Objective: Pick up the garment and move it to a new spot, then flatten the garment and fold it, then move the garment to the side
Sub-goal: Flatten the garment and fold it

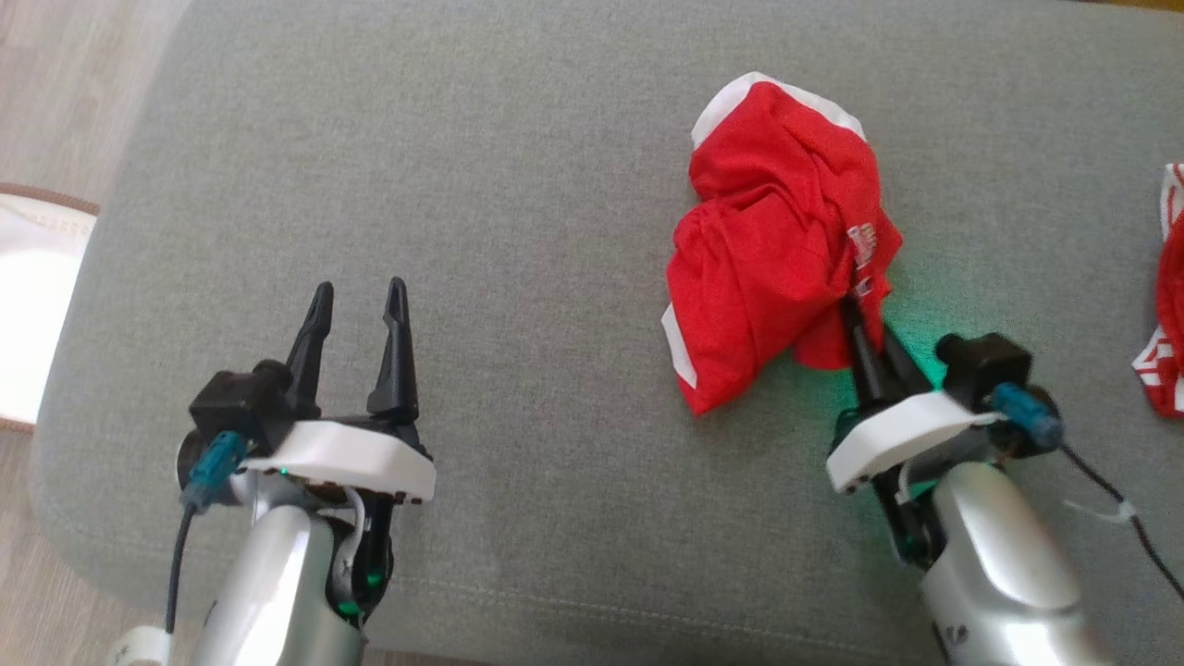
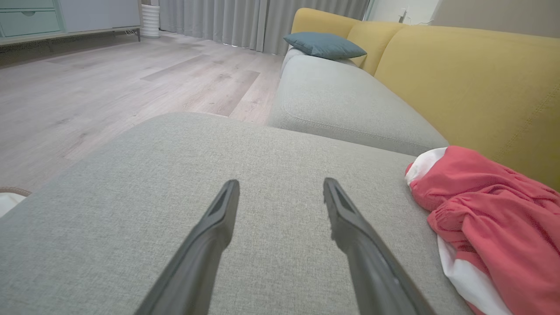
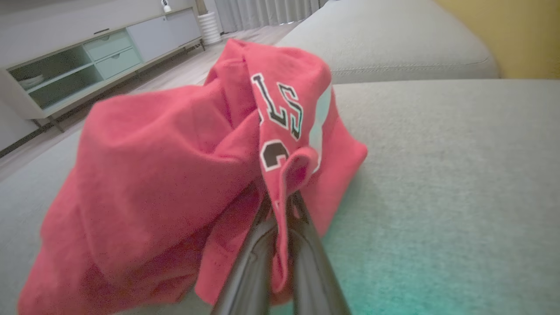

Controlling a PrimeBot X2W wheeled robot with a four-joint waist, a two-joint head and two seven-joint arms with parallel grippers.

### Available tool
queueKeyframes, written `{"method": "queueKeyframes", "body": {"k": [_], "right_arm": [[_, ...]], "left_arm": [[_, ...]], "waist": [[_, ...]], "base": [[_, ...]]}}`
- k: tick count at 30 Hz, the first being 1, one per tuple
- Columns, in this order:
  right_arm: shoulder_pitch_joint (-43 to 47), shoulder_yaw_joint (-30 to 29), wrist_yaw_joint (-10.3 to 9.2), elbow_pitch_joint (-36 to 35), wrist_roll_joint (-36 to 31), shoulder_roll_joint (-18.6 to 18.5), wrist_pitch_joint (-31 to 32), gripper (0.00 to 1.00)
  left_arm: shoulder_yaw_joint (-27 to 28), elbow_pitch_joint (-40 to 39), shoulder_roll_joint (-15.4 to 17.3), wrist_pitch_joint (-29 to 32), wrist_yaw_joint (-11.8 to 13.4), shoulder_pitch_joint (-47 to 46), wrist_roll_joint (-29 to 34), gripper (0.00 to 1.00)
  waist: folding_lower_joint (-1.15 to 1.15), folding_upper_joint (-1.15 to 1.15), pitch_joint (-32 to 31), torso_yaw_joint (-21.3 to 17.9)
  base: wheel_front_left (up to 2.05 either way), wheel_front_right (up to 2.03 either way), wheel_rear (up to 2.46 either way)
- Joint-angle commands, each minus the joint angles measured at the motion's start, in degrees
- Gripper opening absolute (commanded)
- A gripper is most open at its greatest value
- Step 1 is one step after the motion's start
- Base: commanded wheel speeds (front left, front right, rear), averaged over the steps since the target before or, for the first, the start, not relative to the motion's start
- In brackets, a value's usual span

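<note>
Jaws, right gripper (image 1: 862, 319): closed on a fold of the garment; in the right wrist view the two dark fingers (image 3: 306, 262) meet with red cloth pinched between them, next to the printed lettering.
Jaws, left gripper (image 1: 359, 291): wide open and holding nothing, poised over bare cushion well apart from the garment.
Garment (image 1: 777, 240): red with white trim, crumpled in a heap on the robot's right half of the grey seat cushion (image 1: 518, 185). The pinched fold stands up from the heap; the bulk appears to rest on the cushion.
Step in hand: judged to be the pick-up, with the lift not yet made.
Grip quality: the hold is on a narrow fold near the heap's nearer edge. How many layers are caught cannot be told.
Recommended handling: raise slowly and straight up, and watch that the fold does not slide out. Get the trailing cloth clear of the cushion before carrying it sideways, so it does not drag or bunch further.
Suggested destination: the open stretch of cushion towards the left gripper looks suitable, leaving both arms room to flatten.
Nearby item: a second red-and-white cloth (image 1: 1167, 305) lies at the cushion's right edge; keep the carry away from it.
Surroundings: yellow sofa back (image 2: 472, 74) behind the garment, blue pillow (image 2: 326, 45) farther along, wooden floor (image 2: 109, 78) to the left.
</note>
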Motion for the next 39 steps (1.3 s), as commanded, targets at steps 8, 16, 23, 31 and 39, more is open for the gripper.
{"method": "queueKeyframes", "body": {"k": [8, 16, 23, 31, 39], "right_arm": [[-7.19, -3.52, 0.37, -3.0, -2.65, -0.06, -2.48, 0.0], [-16.92, -0.49, 0.37, -9.65, -6.04, -0.06, -1.92, 0.0], [-25.89, 8.41, 0.37, -18.31, -2.97, -0.06, 1.02, 0.0], [-23.34, 5.87, 0.37, -13.97, -4.48, -0.75, 6.58, 0.0], [-22.65, -2.27, 0.37, -2.01, -9.82, -3.79, 4.83, 0.0]], "left_arm": [[1.21, -0.02, 0.47, -0.3, -0.87, -1.76, -1.48, 1.0], [0.16, -0.35, 0.47, -0.3, 0.07, -0.35, -2.94, 1.0], [0.13, -1.02, 0.47, -0.3, 0.66, 1.31, -3.5, 1.0], [-0.65, -1.54, 0.47, -0.3, 0.57, 1.38, -3.53, 1.0], [-1.88, -1.17, 0.47, -0.3, -0.31, 0.11, -2.52, 1.0]], "waist": [[0.0, 0.0, -3.37, -1.28], [0.0, 0.0, -7.42, -1.57], [0.0, 0.0, -8.64, -1.65], [0.0, 0.0, -7.41, -1.36], [0.0, 0.0, -4.97, -0.96]], "base": [[0.0, 0.0, 0.0], [0.0, 0.0, 0.0], [0.0, 0.0, 0.0], [0.0, 0.0, 0.0], [0.0, 0.0, 0.0]]}}
